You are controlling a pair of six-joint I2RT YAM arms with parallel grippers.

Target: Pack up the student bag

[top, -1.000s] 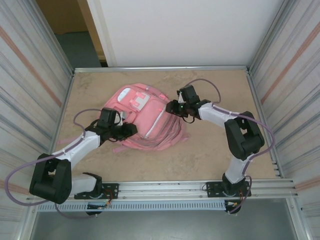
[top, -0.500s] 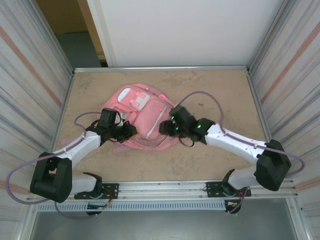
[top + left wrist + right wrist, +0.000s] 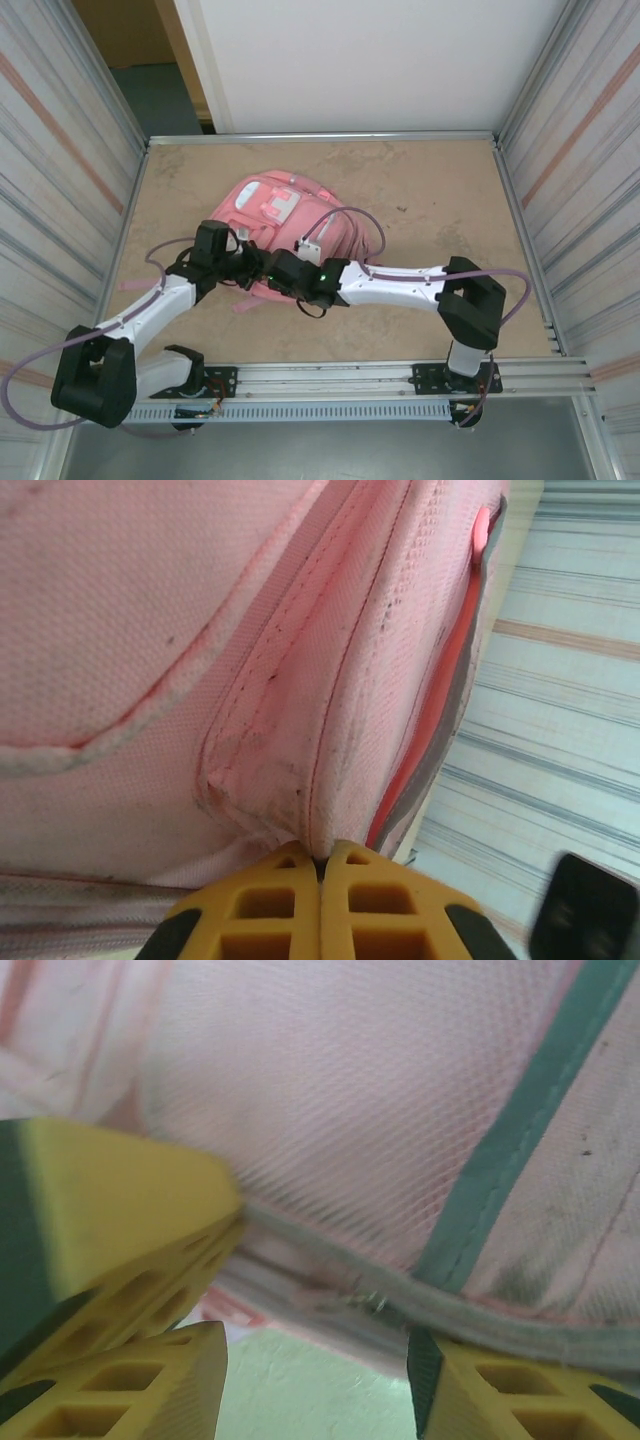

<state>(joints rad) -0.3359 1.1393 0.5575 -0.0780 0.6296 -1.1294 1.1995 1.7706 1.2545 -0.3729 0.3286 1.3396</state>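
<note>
The student bag (image 3: 290, 212) is a pink backpack lying flat on the tan table, left of centre. My left gripper (image 3: 256, 268) is at its near-left edge. In the left wrist view its yellow fingers (image 3: 322, 865) are shut on a pinched fold of the bag's pink fabric (image 3: 200, 630). My right arm reaches across from the right, and its gripper (image 3: 284, 270) is low beside the left one at the bag's near edge. Seen from the right wrist, this gripper (image 3: 318, 1385) is open. The bag's mesh and grey seam (image 3: 380, 1110) lie just past its fingertips.
Striped walls close in the table on the left and right. A metal rail (image 3: 330, 378) runs along the near edge. A loose pink strap (image 3: 135, 285) trails on the table left of the left arm. A purple cable (image 3: 345, 215) arches over the bag.
My right arm swung from the bag's far right side across to its near-left edge, beside the left gripper. The left gripper closed on the bag's fabric.
</note>
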